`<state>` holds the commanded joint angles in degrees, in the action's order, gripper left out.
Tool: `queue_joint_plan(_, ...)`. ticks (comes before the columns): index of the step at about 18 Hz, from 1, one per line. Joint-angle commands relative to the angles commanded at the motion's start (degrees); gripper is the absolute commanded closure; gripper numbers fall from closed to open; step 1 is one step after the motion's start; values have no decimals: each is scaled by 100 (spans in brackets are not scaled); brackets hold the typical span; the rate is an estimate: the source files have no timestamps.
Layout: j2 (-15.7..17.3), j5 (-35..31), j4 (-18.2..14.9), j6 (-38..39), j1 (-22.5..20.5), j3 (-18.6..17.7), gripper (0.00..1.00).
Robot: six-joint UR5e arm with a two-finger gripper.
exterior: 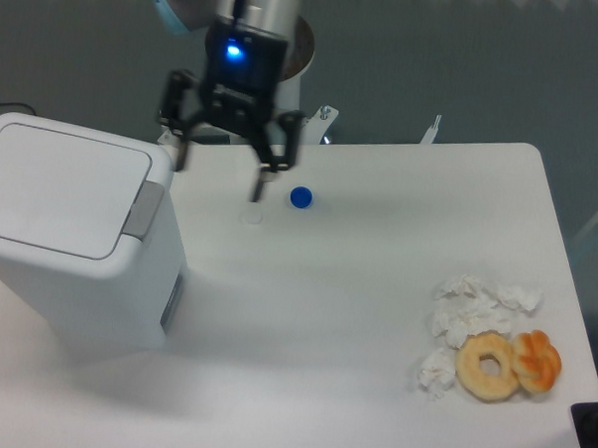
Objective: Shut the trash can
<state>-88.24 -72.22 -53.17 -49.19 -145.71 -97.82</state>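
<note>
Trash can (75,244) at the left end of the table (374,317), lid down flat. Looks closed, so job nearly done. Gripper (222,176) just right of the can, fingers spread wide, holding nothing. Next: lift away, touch nothing.

Looks like a robotics lab: arm pedestal (260,103) bolted at 12 o'clock behind a plain white table (376,287) (grey backdrop (465,63) beyond), staged donuts (506,364) at 4 o'clock.
</note>
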Motion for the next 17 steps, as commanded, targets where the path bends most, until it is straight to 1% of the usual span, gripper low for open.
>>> queue_joint_plan(1,-44,-168,0,-272,-88,-26,0)
queue_joint_plan(4,-141,-415,-9,-1046,-562,-70,0)
queue_joint_plan(6,-316,-547,0,-1617,-817,-44,0)
queue_joint_plan(9,-335,-801,9,-2364,-1090,78,0)
queue_joint_plan(12,-335,-837,-9,-2971,-1319,105,0)
queue_joint_plan(15,-326,-828,-219,-3551,-1669,52,0)
queue_joint_plan(17,-300,-820,-325,-3737,-1732,44,0)
